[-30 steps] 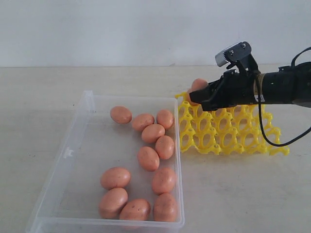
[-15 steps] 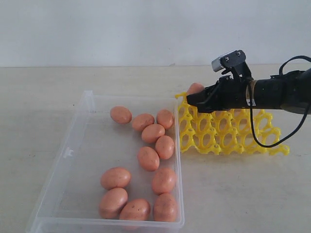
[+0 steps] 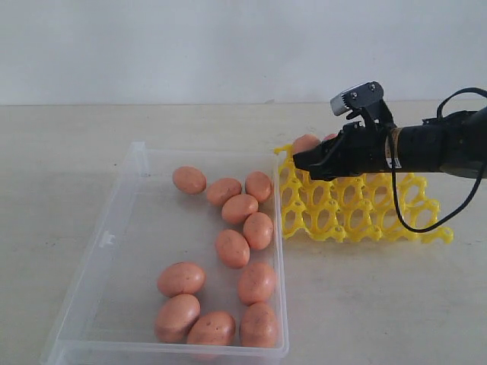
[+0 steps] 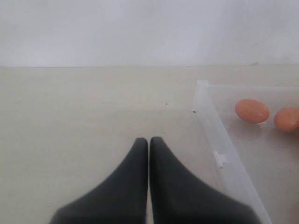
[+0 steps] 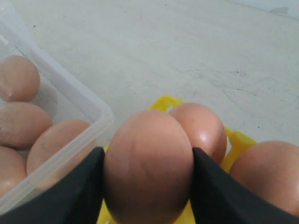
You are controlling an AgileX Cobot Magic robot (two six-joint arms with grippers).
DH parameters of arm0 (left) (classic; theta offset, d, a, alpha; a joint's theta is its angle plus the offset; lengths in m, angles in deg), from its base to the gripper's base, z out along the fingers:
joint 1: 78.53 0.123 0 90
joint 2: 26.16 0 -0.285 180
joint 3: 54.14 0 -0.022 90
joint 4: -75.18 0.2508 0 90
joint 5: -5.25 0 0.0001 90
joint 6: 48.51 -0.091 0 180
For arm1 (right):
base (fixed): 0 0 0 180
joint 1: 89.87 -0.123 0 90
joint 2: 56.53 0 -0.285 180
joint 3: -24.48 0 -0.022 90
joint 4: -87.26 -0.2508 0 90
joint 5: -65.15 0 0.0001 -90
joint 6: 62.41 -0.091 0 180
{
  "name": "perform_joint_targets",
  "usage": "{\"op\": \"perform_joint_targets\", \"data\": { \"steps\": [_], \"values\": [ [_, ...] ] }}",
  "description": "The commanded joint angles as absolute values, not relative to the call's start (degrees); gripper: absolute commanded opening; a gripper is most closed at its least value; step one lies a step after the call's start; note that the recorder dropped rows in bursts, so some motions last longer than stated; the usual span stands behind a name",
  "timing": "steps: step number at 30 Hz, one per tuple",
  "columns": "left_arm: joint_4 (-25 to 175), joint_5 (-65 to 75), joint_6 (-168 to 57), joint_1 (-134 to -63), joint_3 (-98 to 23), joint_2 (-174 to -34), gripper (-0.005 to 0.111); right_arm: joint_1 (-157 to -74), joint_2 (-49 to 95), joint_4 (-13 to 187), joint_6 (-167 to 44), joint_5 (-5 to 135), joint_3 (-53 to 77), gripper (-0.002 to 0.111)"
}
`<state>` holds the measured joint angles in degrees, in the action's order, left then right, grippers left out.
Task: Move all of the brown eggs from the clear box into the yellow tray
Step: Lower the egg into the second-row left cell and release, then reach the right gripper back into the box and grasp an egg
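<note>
A pale tabletop [image 3: 365, 304] ran beneath a white wall [image 3: 228, 46] in the exterior view; the clear box [image 3: 106, 239] sat at the lower left of the frame, and the yellow tray [image 3: 358, 217] lay just beside its right wall, at centre right. Eleven brown eggs [image 3: 232, 248] lay loose in the box, most of them bunched along its right side.

The right gripper [image 3: 303, 157] reached in level from the right edge of the frame, above the tray's upper left corner; its black fingers [image 5: 77, 186] pinched the held egg [image 5: 148, 163] by its sides, and that egg showed as a pinkish dome at the fingertips in the exterior view; whether it touched the tray could not be told. In the right wrist view, two further eggs [image 5: 198, 128] sat in the tray close behind it.

The left gripper [image 4: 149, 151] had its fingers pressed together with nothing between them, over bare tabletop, near a corner of the box.
</note>
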<state>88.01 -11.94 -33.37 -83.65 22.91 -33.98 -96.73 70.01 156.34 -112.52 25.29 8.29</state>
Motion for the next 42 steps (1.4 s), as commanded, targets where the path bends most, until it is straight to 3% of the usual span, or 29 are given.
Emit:
{"op": "perform_joint_targets", "data": {
  "steps": [1,12,15,18,29,37,40,42],
  "values": [
    [88.24,-11.29,-34.00,-83.76,23.08,-33.94,0.001,-96.89,69.74,156.55,-112.92,25.11,8.56,0.045],
    [88.07,-11.29,-34.59,-83.76,23.08,-33.94,0.001,-97.26,69.74,159.45,-113.01,24.87,8.56,0.046],
    [88.07,-11.42,-34.59,-83.76,23.08,-33.94,0.001,-97.79,69.74,159.33,-113.01,25.12,8.56,0.065],
    [88.07,-11.41,-34.85,-83.76,23.08,-33.94,0.001,-97.89,69.74,159.33,-113.01,25.54,8.56,0.070],
    [88.07,-10.21,-34.85,-83.76,23.08,-33.94,0.001,-97.89,67.74,158.04,-112.07,27.00,8.56,0.070],
    [89.61,5.25,-35.23,-83.76,23.08,-33.94,0.001,-97.89,57.22,138.35,-102.86,25.16,8.56,0.070],
    [89.59,8.91,-35.65,-83.76,23.08,-33.94,0.001,-98.42,52.53,138.18,-114.22,22.94,8.56,0.061],
    [89.75,9.46,-35.65,-83.76,23.08,-33.94,0.001,-99.45,48.79,139.13,-125.03,23.07,8.56,0.046]
  ]
}}
